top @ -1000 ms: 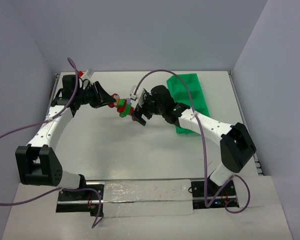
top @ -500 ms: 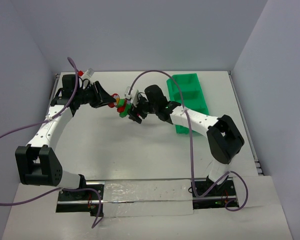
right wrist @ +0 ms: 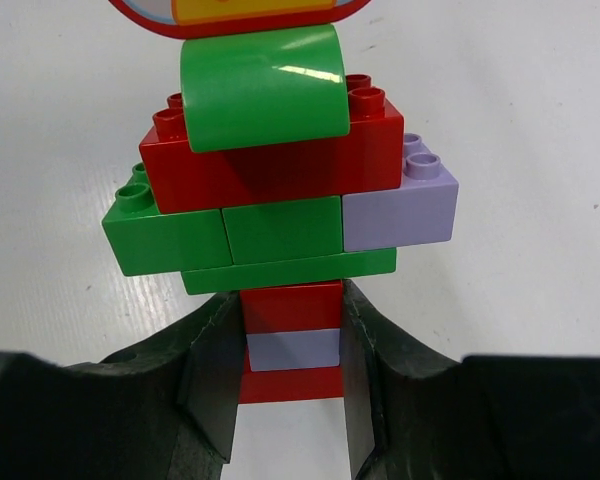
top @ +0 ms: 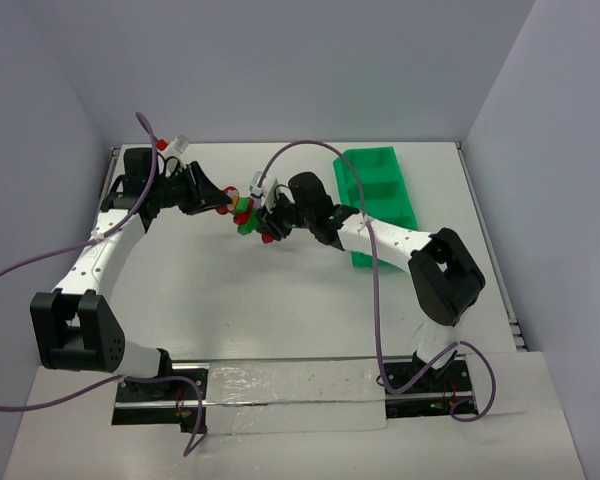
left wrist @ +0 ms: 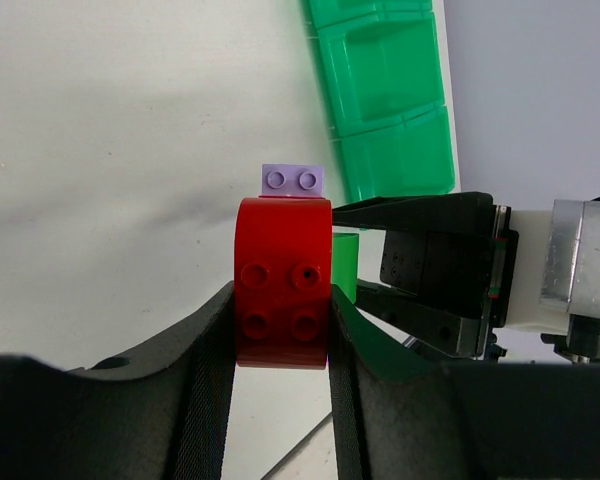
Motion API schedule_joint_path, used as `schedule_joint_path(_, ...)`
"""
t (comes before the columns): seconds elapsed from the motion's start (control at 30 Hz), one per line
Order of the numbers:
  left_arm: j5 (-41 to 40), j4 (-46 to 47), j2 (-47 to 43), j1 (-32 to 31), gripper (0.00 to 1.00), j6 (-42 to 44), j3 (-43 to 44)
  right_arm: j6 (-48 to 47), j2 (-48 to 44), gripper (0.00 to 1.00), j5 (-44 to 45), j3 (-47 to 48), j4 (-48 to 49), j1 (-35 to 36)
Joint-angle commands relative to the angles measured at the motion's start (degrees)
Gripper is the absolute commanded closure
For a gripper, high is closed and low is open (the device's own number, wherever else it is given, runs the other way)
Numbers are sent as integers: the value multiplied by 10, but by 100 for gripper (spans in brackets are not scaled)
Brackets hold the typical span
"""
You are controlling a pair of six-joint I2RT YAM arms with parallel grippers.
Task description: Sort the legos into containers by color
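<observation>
A stack of joined legos (top: 245,213), red, green and purple, hangs above the table between both grippers. My left gripper (top: 223,203) is shut on the red brick (left wrist: 283,280) at one end, with a small purple brick (left wrist: 292,179) just beyond it. My right gripper (top: 265,225) comes from the other side. Its jaws press on the red and purple bricks (right wrist: 292,345) at that end of the stack (right wrist: 280,165). The green container tray (top: 395,160) lies at the back right, behind the right arm, its compartments (left wrist: 385,80) looking empty in the left wrist view.
Purple cables loop over both arms. A small white and red piece (top: 177,145) sits on top of the left gripper's wrist. Grey walls close in the table on three sides. A metal rail (top: 280,385) runs along the near edge.
The right gripper moved left up to the stack and its jaws closed onto the stack's near end. The left gripper kept still with its hold.
</observation>
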Motion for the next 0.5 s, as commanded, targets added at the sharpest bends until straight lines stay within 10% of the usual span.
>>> schedule_joint_path(0.0,7,3,-21,0,100,3,44,16,-31,100,38,-55,65,-13)
schedule_joint_path(0.47,-3,17,-11,8,100,-10,59,44,-47,100,50,-96,81,-29)
